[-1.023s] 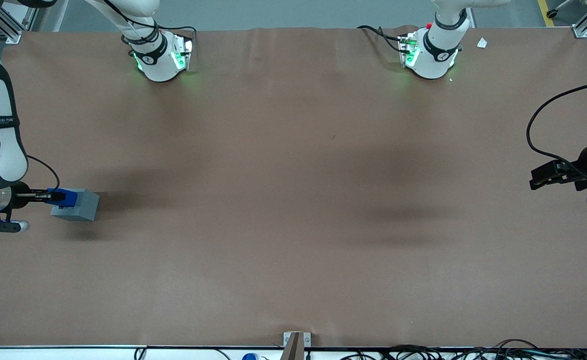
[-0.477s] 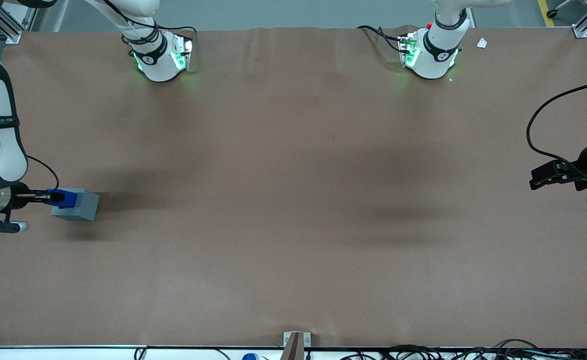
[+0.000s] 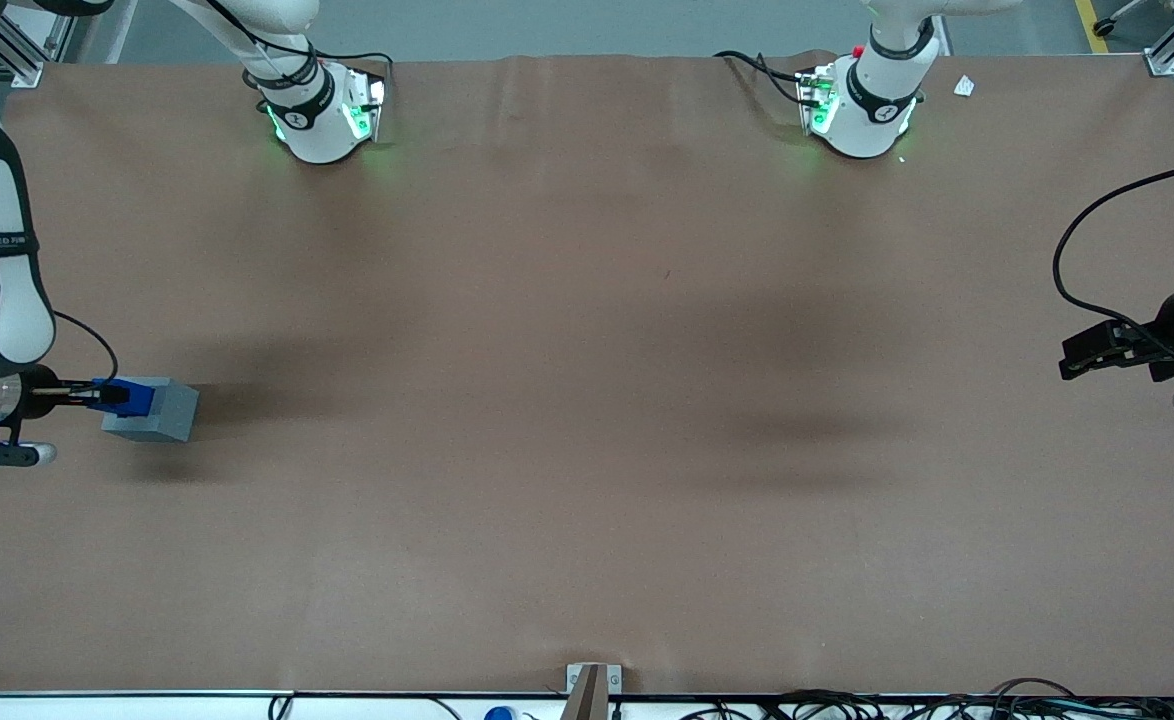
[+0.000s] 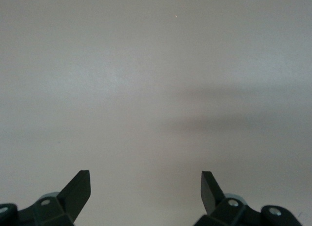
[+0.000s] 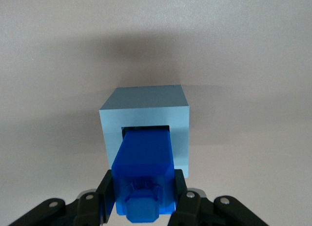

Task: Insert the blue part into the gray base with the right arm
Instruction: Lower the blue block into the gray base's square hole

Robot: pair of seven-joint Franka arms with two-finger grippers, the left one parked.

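My black two-finger end effector grips the small bright-blue plastic block, part-entered in the light-gray square plastic base's socket; any tilt could jam it.

The light gray square plastic base is sitting on the brown worktop near its edge at the working arm's end, about midway between the edge nearest the front camera and the edge by the arm mounts. The small bright blue plastic part is resting partway in the base's top socket. The right arm's gripper is hanging directly above the base, its jaws closing on the part's sides.
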